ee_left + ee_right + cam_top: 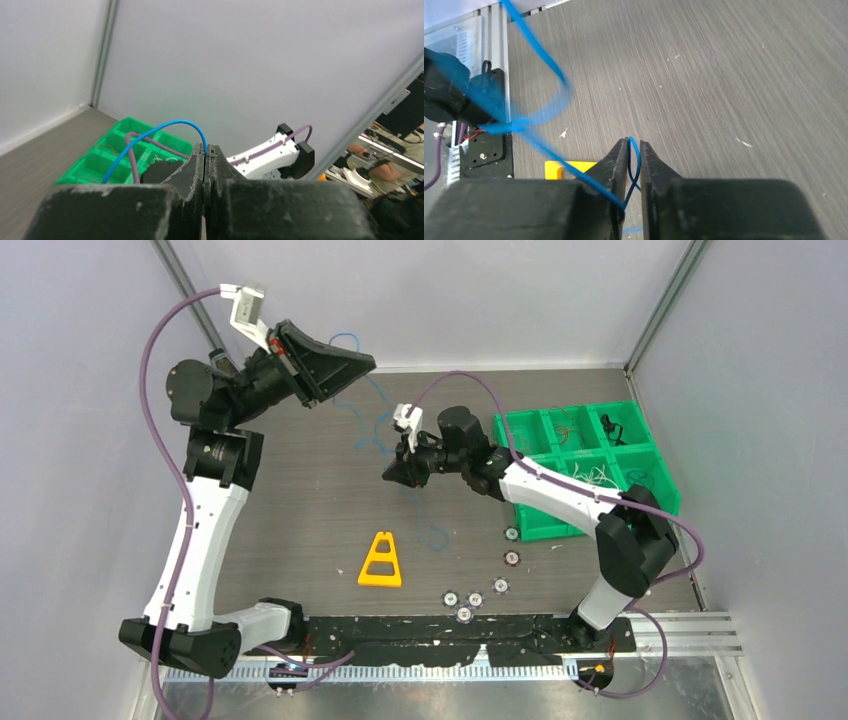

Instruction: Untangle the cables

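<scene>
Left claw (pixel 205 149) and right claw (pixel 634 146) each pinch the blue cable (pixel 150 134) strung between them

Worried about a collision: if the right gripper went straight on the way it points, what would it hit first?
Probably the bare table: the right gripper, pinching the blue cable, points mostly sideways, only slightly down at it, with nothing else ahead, though how far is unclear.
</scene>
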Available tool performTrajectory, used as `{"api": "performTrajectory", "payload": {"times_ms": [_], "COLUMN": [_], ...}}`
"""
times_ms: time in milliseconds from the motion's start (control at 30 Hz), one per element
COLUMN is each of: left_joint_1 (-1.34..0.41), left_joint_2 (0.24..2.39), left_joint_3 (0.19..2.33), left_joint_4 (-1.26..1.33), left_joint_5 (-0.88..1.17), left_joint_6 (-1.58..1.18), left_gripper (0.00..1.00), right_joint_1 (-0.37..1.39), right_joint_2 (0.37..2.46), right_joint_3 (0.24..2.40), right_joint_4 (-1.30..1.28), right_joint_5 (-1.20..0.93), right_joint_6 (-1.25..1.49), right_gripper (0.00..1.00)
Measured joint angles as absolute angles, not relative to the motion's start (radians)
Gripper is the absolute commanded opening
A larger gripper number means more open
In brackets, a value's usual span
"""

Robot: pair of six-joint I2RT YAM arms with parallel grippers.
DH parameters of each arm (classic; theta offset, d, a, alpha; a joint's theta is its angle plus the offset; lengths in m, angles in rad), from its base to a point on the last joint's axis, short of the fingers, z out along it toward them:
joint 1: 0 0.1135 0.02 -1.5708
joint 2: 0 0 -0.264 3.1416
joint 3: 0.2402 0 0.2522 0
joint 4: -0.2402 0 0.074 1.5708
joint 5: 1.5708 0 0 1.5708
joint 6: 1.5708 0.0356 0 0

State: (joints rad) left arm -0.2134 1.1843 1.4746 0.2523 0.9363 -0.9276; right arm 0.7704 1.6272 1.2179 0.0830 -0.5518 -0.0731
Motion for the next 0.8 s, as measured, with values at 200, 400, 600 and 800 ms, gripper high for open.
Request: {"api": "performTrajectory", "payload": {"times_ms": [200, 400, 600, 800], "left_joint_1": [-0.153, -0.146, -0.148, -0.183], "left_joint_2": [1.230, 1.238, 1.251, 1.275], "left_joint_3": [1.618, 1.633, 1.562, 1.556], "left_joint_4": [0.243, 0.276, 0.350, 0.423], "left_joint_5": [0.911, 0.928, 0.992, 1.046], "left_joint_6": [-0.928, -0.960, -1.041, -1.101], "left_gripper": [0.00, 0.00, 0.00, 0.00], "right_joint_1": [0.745, 0.725, 0.723, 0.723], "right_joint_2": [1.651, 1.644, 1.518, 1.426], "right_joint_3": [1.145, 1.047, 1.152, 1.305], "right_joint_4": [0.110, -0.012, -0.167, -0.051], "right_joint_5": [-0.530, -0.511, -0.520, -0.581], "right_joint_6": [-0.068, -0.126, -0.162, -0.078], "right_gripper": [0.30, 0.91, 0.95, 0.95]}}
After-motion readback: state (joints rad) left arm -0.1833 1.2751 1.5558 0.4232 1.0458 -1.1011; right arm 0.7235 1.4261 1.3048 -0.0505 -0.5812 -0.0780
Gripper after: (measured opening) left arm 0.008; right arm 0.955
